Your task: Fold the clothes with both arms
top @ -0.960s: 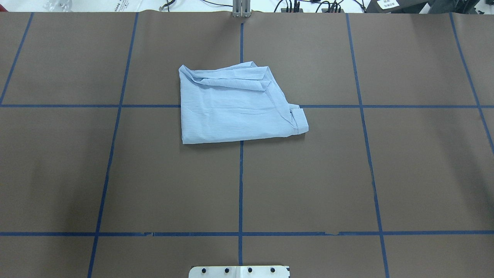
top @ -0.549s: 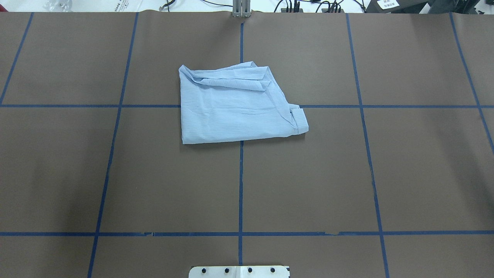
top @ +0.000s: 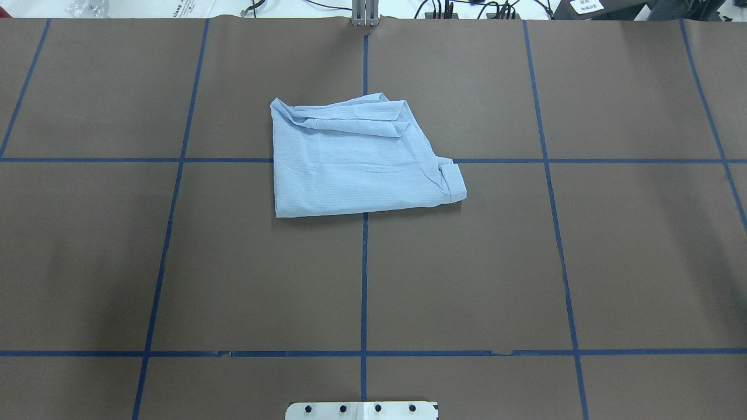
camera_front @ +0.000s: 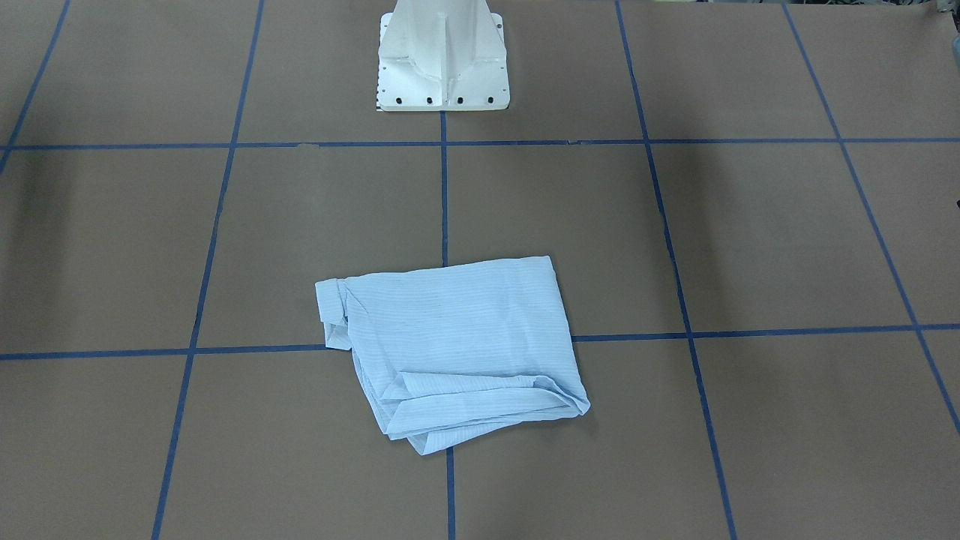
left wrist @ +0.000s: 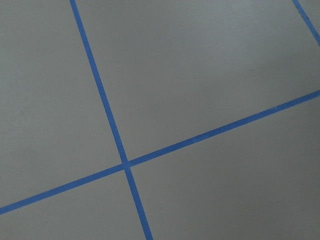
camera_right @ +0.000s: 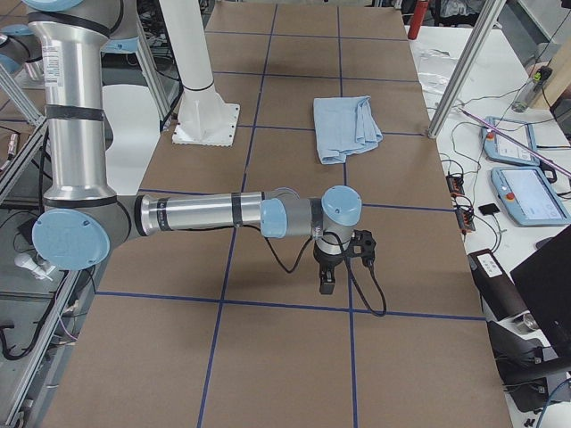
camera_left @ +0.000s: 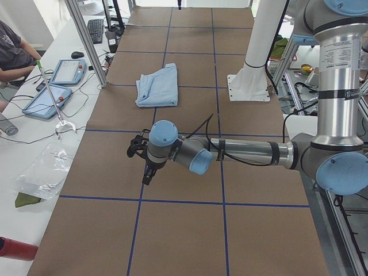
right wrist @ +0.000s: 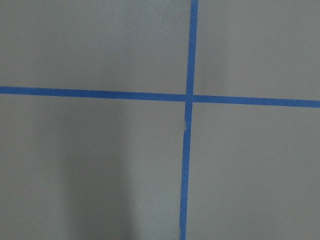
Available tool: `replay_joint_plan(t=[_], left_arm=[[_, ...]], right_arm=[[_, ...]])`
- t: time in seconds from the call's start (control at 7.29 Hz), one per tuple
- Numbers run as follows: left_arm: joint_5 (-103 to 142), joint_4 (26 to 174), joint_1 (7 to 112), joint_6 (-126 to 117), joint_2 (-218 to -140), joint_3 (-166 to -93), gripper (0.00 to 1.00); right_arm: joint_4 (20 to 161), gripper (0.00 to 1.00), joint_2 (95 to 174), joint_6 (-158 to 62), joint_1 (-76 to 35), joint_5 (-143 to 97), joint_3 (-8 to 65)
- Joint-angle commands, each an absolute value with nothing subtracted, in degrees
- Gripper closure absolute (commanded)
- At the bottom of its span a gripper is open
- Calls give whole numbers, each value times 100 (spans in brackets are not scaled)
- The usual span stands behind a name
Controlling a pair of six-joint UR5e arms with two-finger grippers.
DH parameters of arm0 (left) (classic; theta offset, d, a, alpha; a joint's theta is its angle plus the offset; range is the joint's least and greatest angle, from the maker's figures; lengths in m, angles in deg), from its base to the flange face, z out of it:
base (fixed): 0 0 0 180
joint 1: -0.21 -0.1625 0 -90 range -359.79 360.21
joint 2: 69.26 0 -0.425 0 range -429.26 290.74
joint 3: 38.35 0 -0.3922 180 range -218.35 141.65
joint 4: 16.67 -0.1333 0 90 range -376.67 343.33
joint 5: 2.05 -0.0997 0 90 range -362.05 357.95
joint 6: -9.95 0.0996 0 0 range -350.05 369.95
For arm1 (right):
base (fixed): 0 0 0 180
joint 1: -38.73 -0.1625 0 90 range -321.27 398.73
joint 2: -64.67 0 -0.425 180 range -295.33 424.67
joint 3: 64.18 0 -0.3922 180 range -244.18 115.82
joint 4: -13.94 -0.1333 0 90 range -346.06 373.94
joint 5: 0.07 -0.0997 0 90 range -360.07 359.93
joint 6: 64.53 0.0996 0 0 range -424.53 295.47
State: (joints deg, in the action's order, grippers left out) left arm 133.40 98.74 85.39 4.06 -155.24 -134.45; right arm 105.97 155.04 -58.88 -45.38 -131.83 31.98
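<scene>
The light-blue striped shirt (top: pixel 356 169) lies folded into a rough rectangle on the brown table, a cuff sticking out at its right side. It also shows in the front view (camera_front: pixel 457 337), the left side view (camera_left: pixel 156 86) and the right side view (camera_right: pixel 346 125). My left gripper (camera_left: pixel 146 174) hangs high over bare table far from the shirt, toward the table's left end. My right gripper (camera_right: pixel 326 281) hangs well above the table toward the right end. Both show only in the side views, so I cannot tell whether they are open or shut. Both wrist views show only table and tape.
Blue tape lines (top: pixel 364 280) divide the brown table into squares. The white pedestal base (camera_front: pixel 442 56) stands at the robot's edge. Tablets and cables (camera_left: pixel 57 86) lie on the side bench, where a seated person (camera_left: pixel 14 54) shows.
</scene>
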Motion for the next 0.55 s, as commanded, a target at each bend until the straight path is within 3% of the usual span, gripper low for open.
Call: replay_joint_plan(t=[0.0,0.41], left_arm=[[13347,9899,8546,213,-15548,-13442,1],[13365,9899,8546,204,-15539,-13529,1]], right_arm=[[10596,0,15502,-5828,-4538,-13191,3215],[10596,0,15503,-5828,-4538,-13191,3224]])
